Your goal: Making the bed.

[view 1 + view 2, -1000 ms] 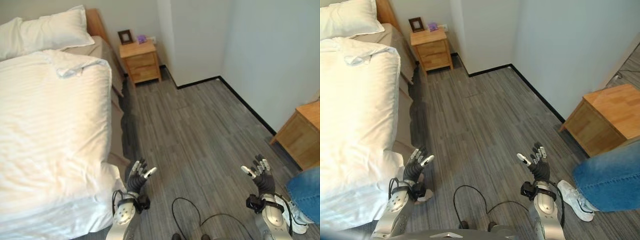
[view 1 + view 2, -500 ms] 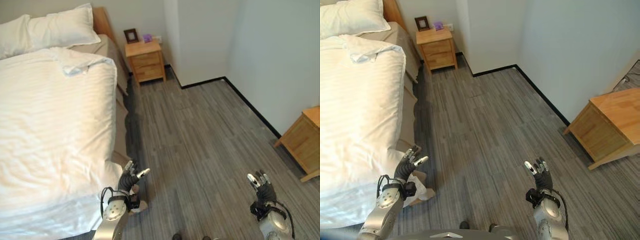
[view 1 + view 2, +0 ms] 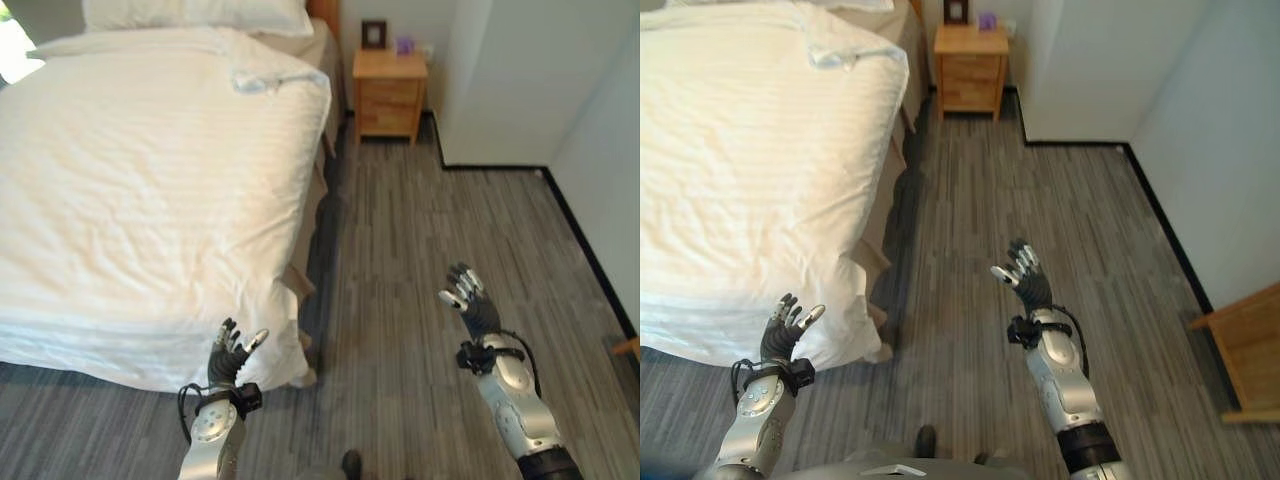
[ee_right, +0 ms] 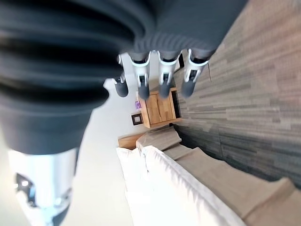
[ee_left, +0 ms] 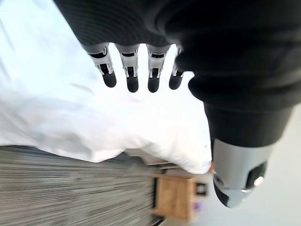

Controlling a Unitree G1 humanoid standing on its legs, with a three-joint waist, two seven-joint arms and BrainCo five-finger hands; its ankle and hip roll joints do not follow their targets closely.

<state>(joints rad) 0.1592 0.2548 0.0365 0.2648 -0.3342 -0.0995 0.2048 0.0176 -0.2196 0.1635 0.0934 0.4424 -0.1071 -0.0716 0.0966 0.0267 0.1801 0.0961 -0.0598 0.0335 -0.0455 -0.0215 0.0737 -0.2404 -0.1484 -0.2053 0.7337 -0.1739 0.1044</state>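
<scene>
Left hand (image 3: pixel 232 352) and right hand (image 3: pixel 468 298) raised (fingers spread).

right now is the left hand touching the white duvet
Apart. In the left wrist view the left hand has straight fingers, their tips short of the white duvet beyond, gripping nothing.

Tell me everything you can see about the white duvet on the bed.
The white duvet looks like soft cotton with faint woven stripes. It lies spread flat over the mattress, lightly wrinkled, its top edge folded back and rumpled below the pillows. Its near corner droops over the bed's foot toward the floor, just beyond the open left hand.
</scene>
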